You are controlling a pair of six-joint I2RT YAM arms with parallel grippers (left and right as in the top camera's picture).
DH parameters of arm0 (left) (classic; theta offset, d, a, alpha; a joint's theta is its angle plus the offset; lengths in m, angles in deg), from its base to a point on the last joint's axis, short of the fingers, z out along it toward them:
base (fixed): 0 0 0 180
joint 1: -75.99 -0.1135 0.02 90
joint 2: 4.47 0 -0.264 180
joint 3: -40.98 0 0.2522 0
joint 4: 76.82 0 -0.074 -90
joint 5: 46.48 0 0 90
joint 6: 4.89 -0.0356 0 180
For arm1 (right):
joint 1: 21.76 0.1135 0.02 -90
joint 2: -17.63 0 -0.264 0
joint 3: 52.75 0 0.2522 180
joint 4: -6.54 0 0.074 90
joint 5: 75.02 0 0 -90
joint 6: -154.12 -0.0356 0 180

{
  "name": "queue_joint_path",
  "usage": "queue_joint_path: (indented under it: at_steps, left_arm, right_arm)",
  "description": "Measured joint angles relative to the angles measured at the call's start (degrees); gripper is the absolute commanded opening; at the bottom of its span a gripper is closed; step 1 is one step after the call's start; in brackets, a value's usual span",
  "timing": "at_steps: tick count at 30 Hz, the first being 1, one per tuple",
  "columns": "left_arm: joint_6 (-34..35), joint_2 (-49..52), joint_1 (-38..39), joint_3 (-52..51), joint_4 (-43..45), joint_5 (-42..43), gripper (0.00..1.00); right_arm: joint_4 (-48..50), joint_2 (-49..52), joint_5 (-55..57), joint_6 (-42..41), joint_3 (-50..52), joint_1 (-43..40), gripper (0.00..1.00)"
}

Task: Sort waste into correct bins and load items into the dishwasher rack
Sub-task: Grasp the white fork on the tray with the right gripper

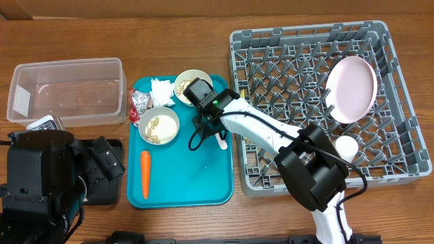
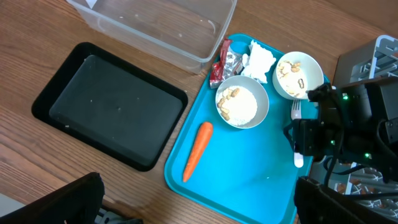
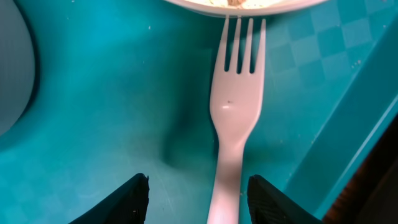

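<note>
Fork (image 3: 233, 118) lies flat on the teal tray (image 1: 203, 183) at the centre of the overhead view, its tines up against the rim of the upper bowl (image 1: 186, 83). The right fingers (image 3: 121, 204) stand apart on either side of its handle, released and touching nothing. The left fingers (image 2: 68, 199), at the lower left, are spread wide and hold nothing.

Loading looks partly done: the pink plate (image 1: 352, 88) and white cup (image 1: 346, 146) sit in the rack (image 1: 400, 163) at the right. Sorting seems not yet begun. The clear tub (image 1: 68, 62) and black tray (image 2: 112, 102) are empty, while the napkin (image 1: 161, 89), foil wrapper (image 1: 137, 102), carrot (image 1: 145, 174) and both crumb-filled bowls, the lower one (image 1: 159, 125) included, sit on the teal tray. I cannot find the spoon.
</note>
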Motion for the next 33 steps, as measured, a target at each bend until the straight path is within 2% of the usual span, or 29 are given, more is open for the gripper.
queue_joint_path:
  at_steps: [8, 11, 18, 21, 27, 33]
  left_arm:
    - [0.00, 0.00, 0.00, 0.00, 0.00, 0.00, 1.00]
    - [0.00, 0.00, 0.00, 0.00, 0.00, 0.00, 1.00]
    - [0.00, 0.00, 0.00, 0.00, 0.00, 0.00, 1.00]
    - [0.00, 0.00, 0.00, 0.00, 0.00, 0.00, 1.00]
    - [0.00, 0.00, 0.00, 0.00, 0.00, 0.00, 1.00]
    - [0.00, 0.00, 0.00, 0.00, 0.00, -0.02, 1.00]
  right_arm:
    - [0.37, 1.14, -0.22, -0.52, 0.04, 0.00, 0.36]
    - [0.46, 1.18, -0.24, -0.79, 0.20, 0.00, 0.35]
    - [0.81, 1.31, -0.55, -0.76, 1.11, 0.00, 0.10]
    - [-0.20, 1.31, -0.57, -1.27, 0.96, 0.00, 0.05]
    - [-7.63, 1.31, -0.61, -2.27, -1.62, 0.00, 0.04]
    - [-14.10, -0.15, -0.70, -3.37, -8.41, -0.02, 0.04]
